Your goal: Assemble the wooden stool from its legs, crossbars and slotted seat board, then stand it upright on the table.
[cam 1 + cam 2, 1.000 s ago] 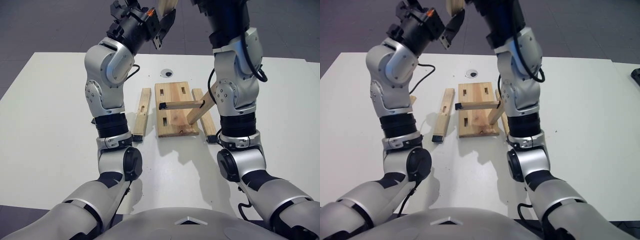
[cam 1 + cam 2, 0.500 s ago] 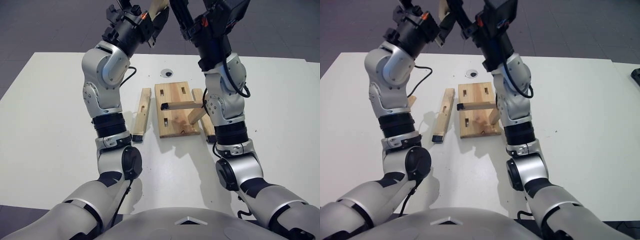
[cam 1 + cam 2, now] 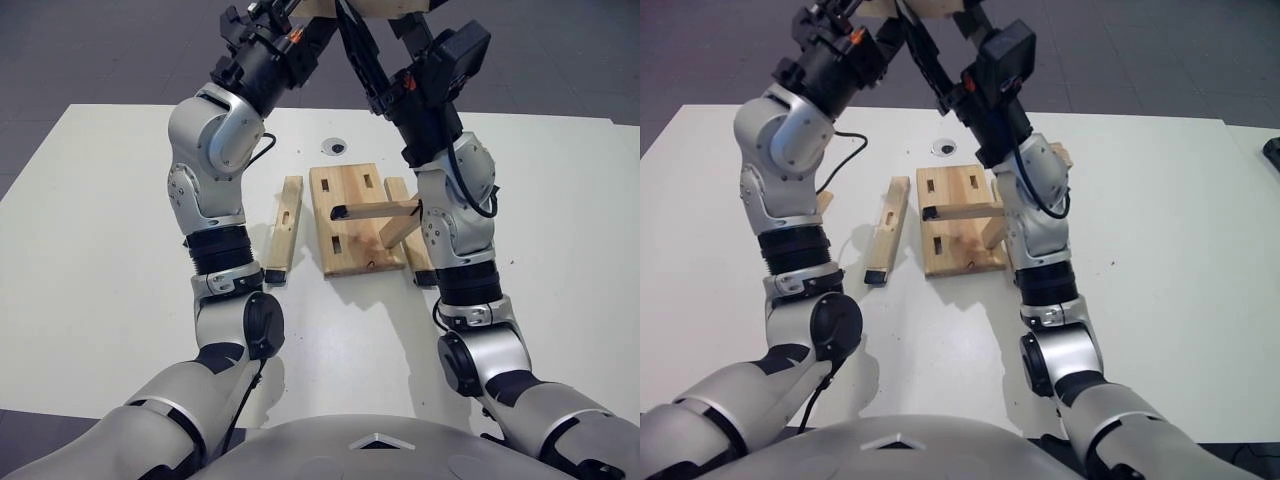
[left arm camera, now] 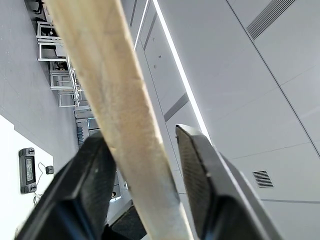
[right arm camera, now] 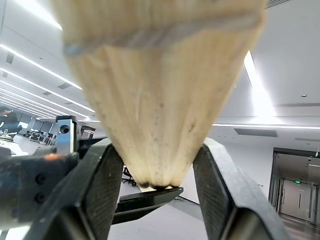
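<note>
On the white table (image 3: 100, 220) the seat board (image 3: 350, 215) lies flat, slots up, a joined leg and crossbar (image 3: 375, 211) sitting on it. A loose leg (image 3: 285, 225) lies just beside its left edge, a second leg (image 3: 414, 255) along its right. Farther off, raised high, the left gripper (image 4: 142, 135) and right gripper (image 5: 159, 147) both clamp one wooden bar (image 4: 100, 65)

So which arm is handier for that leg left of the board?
Left, likely: the loose leg lies on its side of the seat board, though left gripper and right gripper both clamp wooden parts overhead.
</note>
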Tool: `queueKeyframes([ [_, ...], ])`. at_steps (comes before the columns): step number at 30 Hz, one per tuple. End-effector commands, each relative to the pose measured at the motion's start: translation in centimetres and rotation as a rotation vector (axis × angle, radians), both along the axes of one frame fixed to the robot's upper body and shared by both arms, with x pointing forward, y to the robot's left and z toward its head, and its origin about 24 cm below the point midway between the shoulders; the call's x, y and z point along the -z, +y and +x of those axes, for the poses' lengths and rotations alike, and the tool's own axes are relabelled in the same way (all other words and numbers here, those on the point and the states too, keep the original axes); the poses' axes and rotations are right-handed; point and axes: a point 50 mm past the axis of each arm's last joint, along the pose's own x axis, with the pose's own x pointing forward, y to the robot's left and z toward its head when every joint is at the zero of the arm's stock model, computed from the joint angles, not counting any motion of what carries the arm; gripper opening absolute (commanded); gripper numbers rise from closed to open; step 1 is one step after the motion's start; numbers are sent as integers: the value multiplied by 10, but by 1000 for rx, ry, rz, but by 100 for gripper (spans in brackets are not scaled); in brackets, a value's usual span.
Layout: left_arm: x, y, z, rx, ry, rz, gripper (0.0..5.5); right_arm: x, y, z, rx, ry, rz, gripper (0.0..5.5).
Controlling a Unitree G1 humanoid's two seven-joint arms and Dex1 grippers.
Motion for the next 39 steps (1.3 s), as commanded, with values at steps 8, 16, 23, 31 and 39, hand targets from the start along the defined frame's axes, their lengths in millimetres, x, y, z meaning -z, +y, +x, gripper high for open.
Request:
queueKeyframes([
  [8,-52,-73,-32,280,-230,-194,404,25,-20,-6,2,115,-49,205],
  [16,-45,-71,-27,267,-213,-156,539,24,-24,-15,-40,127,-49,205],
  [23,-39,-62,-21,230,-189,-143,540,21,-30,-22,-41,123,-73,205],
  [31,-30,-49,-14,174,-158,-129,540,18,-37,-22,-14,118,-79,205],
  [39,-23,-38,-8,134,-140,-104,540,15,-40,-28,-11,110,-69,205],
])
